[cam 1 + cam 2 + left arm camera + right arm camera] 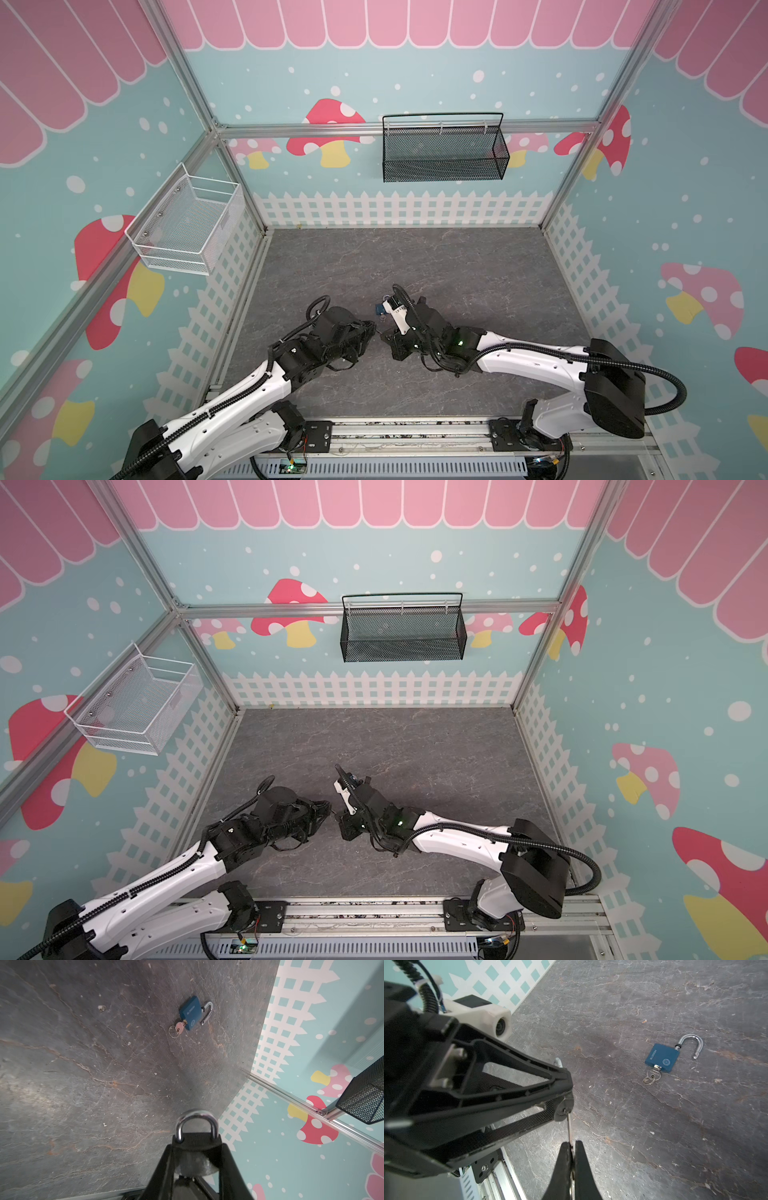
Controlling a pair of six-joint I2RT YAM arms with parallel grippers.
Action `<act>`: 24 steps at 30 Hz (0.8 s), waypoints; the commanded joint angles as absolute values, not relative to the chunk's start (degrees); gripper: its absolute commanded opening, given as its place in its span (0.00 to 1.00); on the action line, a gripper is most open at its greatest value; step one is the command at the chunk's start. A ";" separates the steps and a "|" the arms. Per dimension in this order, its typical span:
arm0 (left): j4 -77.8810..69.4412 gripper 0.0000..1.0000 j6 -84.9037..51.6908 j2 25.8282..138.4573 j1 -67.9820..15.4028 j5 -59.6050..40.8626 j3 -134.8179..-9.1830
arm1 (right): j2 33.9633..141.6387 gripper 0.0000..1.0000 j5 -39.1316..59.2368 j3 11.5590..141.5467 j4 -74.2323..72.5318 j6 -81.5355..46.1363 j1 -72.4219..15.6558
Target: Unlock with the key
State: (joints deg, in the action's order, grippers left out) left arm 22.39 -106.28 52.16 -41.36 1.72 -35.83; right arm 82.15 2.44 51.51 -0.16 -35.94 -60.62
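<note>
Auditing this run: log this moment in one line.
left gripper: holds dark silver-shackled padlock | right gripper: holds metal key at its base | blue padlock: open on grey table

In both top views we look down from high above the front edge, over both arms, onto the gray table (457, 257) and the back wall with the black basket (442, 149); these two views are nearly the same. The left wrist camera sits close behind the left gripper (197, 1146) and faces along it, over the table toward a corner of the walls. The right wrist camera looks along the right gripper (572, 1145), very near the other gripper's tip. Both wrist views share the blue padlock (190, 1013), lying farther away.
</note>
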 commanded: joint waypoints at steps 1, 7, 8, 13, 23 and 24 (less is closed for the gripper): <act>21.40 0.00 -106.79 51.55 -41.22 2.72 -38.06 | 79.74 0.00 2.97 51.19 0.22 -34.52 -61.16; 21.71 0.00 -106.82 51.41 -41.22 2.75 -38.31 | 79.12 0.00 2.44 51.29 0.50 -34.09 -61.05; 21.71 0.00 -106.80 51.49 -41.24 2.72 -38.41 | 79.52 0.00 1.90 51.48 0.80 -34.10 -61.01; 21.71 0.00 -106.57 51.39 -41.27 2.48 -38.58 | 81.02 0.00 1.29 52.21 1.32 -34.01 -61.02; 21.62 0.00 -106.29 51.59 -41.22 2.14 -38.85 | 82.03 0.00 0.70 53.42 0.67 -33.91 -61.01; 21.60 0.00 -106.32 51.59 -41.22 2.01 -38.85 | 82.25 0.00 0.79 53.61 0.55 -33.92 -61.00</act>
